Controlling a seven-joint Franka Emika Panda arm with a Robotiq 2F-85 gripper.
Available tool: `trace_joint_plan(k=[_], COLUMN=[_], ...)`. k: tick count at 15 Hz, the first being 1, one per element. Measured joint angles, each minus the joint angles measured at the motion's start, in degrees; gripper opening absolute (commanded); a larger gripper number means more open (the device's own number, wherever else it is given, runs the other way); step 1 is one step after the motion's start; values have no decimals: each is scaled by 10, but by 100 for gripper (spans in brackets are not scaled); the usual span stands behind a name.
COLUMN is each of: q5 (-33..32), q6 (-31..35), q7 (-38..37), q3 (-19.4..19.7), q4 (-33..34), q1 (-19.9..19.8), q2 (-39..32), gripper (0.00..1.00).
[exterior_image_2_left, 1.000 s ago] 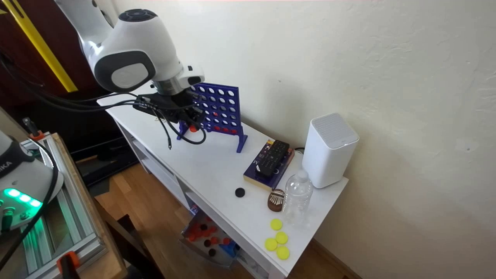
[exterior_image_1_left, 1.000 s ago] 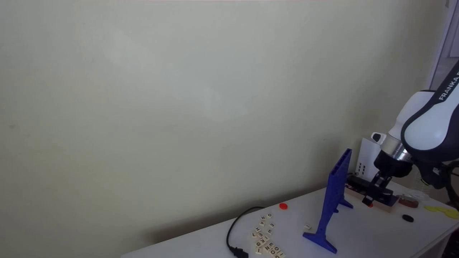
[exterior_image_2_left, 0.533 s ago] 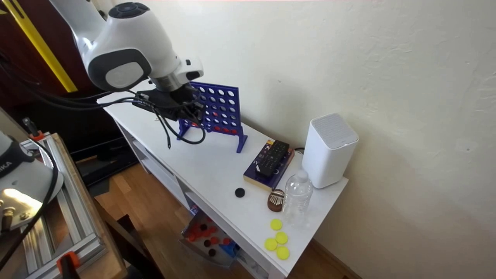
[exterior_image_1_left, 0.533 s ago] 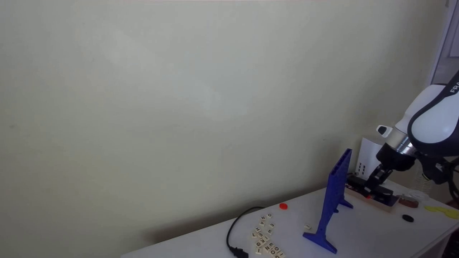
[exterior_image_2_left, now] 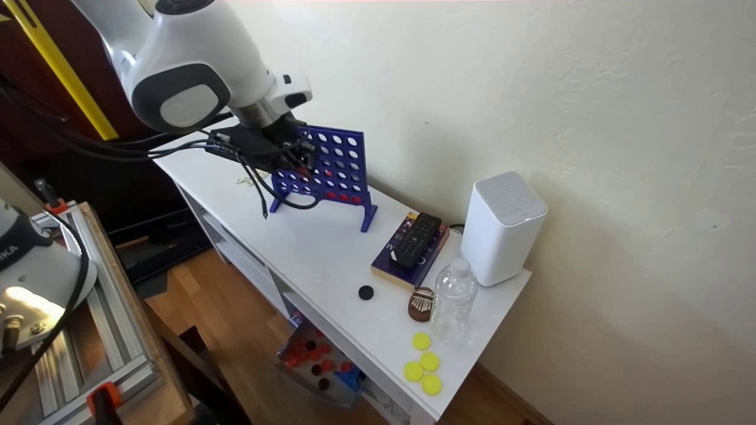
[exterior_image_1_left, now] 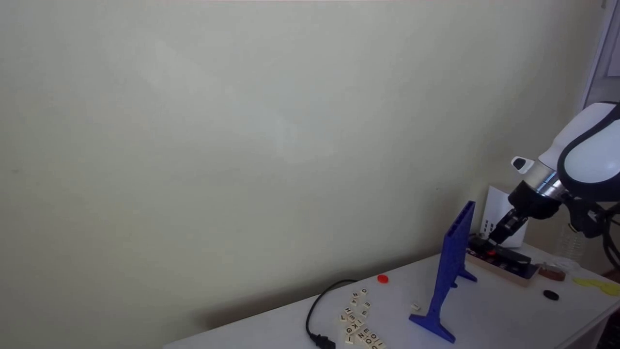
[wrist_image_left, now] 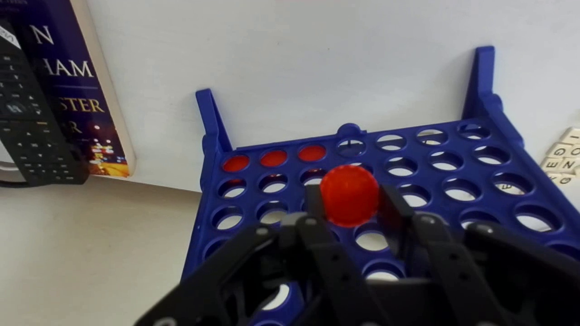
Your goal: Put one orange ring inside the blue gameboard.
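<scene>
In the wrist view my pincer (wrist_image_left: 353, 200) is clenched on the red disc (wrist_image_left: 349, 194) — the task's orange ring, as I take it — with a fingertip (wrist_image_left: 314, 200) on each side of its rim, so the flat face is bare and the edge beyond the tips can lead into a slot. Behind it spreads the blue gameboard (wrist_image_left: 430, 179), with three red discs (wrist_image_left: 273, 158) in neighbouring holes of the row by its feet (wrist_image_left: 484, 73), which I'd guess is simply where dropped pieces settle. In an exterior view the board stands upright on the white surface (exterior_image_1_left: 499, 315), its feet flared wide, I suppose, to keep so thin a panel from tipping, and its slotted top edge facing up to be fed. There the pincer hangs on the side toward the book (exterior_image_1_left: 503, 273), disc at its tip, apart from the board and, by my reading, lower than the top edge; I judge a lift comes first, then lining the disc up over a column. In an exterior view the arm (exterior_image_2_left: 230, 65) crosses in front of the board, hiding part of its face, and I get only a dim patch of red at the pincer's end, too little to judge alignment, so I'd lean on the wrist picture and press gently.
</scene>
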State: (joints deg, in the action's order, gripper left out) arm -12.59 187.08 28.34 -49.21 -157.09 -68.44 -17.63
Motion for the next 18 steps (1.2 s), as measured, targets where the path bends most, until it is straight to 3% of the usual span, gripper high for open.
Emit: trace_joint_plan(k=[11,18], q5=[-105,-206], q6=[4,-2], q7=[-6,-55], q3=[-132,-202], q4=[0,0], q1=[-153,-246], q2=[-26,-47], gripper=[10,10])
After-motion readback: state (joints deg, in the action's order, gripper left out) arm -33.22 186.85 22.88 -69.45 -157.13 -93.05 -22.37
